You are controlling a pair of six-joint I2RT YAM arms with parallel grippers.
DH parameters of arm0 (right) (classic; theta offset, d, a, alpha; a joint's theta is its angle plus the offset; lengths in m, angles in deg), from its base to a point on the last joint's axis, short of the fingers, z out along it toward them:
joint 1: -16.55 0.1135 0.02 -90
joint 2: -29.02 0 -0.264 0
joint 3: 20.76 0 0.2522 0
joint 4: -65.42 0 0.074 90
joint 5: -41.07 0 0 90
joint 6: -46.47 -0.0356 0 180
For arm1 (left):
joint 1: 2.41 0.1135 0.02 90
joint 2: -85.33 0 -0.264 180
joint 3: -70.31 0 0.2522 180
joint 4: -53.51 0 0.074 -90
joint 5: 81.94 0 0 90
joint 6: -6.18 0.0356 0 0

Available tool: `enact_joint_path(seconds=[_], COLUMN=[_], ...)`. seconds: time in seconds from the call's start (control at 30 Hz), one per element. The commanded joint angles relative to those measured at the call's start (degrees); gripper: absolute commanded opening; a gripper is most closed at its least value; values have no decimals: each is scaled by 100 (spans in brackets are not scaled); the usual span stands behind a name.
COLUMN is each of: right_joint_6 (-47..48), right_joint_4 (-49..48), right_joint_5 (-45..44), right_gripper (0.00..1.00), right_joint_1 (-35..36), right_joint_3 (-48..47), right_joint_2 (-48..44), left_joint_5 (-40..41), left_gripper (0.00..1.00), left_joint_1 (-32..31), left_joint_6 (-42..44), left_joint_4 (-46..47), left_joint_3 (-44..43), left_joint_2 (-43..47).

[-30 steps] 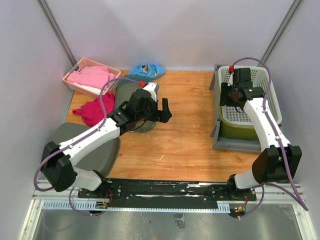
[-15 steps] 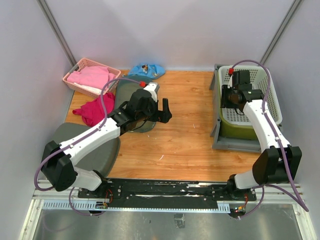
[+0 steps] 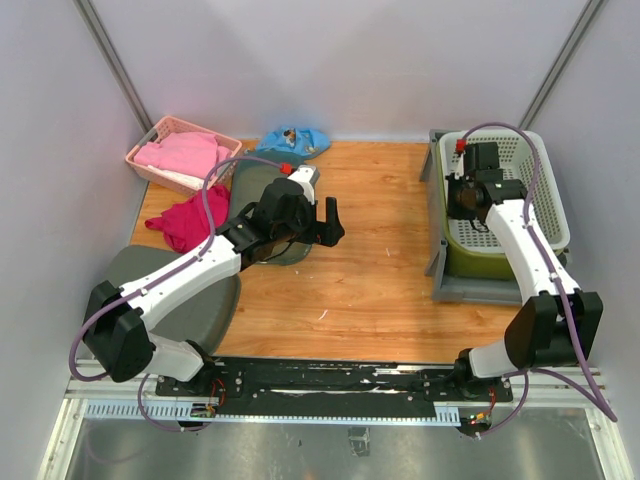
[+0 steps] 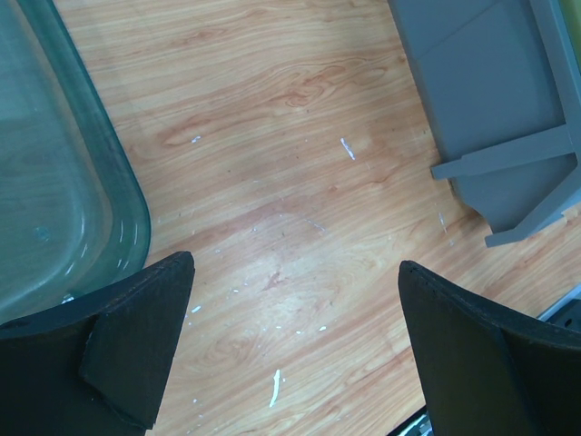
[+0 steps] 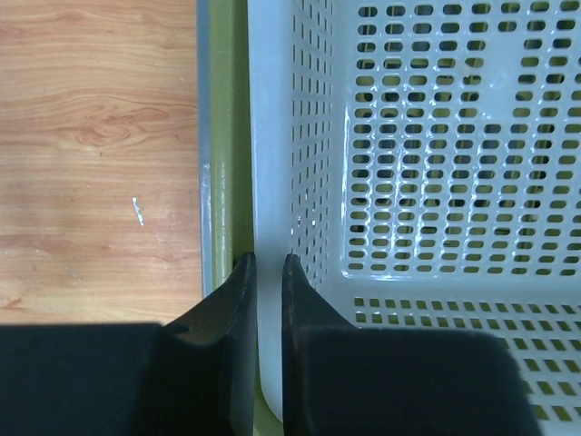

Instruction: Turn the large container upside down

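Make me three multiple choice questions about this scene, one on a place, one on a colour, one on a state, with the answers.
1. Where does the white mesh basket sit? A) nested in the olive-green bin B) on a shelf C) on the floor
2. What colour is the basket in the far left corner? A) blue B) pink C) black
3. The right gripper is: A) wide open in the air B) shut on a bottle C) closed on the white mesh basket's rim
Answers: 1 A, green walls show under it. 2 B, its walls are pink. 3 C, it pinches the rim in the wrist view.
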Motion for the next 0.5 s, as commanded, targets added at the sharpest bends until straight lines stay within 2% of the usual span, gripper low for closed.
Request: enact_joint_path(seconds=[0.0,0.27,0.47], right_joint_6=[46,-148,-221], right_joint_4=[361,405,528], right_joint_5=[-86,-22,286], right_gripper=[1,1,1], right_joint_1=[-56,-60,-56], right_joint_3=[-273,-756,-1052], right_joint_2=[-257,-1075,-1266], left_joint_5=[-34,-2,6], left_gripper=[99,99,99], left_joint_1=[-30,-30,-30], left_joint_6=[-19,-8,1], left_joint_4=[72,54,48], left_joint_3=[-98,-99,-124], left_joint_2=[-32,-3,-1])
